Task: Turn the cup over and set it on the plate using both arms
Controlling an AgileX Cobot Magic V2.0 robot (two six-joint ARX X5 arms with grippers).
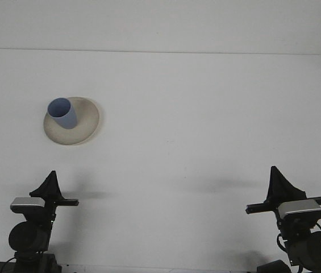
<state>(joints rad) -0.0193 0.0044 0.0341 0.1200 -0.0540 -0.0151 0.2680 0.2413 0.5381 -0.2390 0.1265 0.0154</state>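
A blue cup (63,113) stands upright, mouth up, on a cream plate (86,121) at the left of the white table. My left gripper (51,181) rests low at the front left, well short of the plate, with nothing in it. My right gripper (275,181) sits at the front right, far from the cup, also holding nothing. Each gripper shows only as a dark pointed shape from behind.
The white table (194,114) stretches back to a pale wall, its far edge a faint line. Both arm bases and wrist cameras fill the bottom corners.
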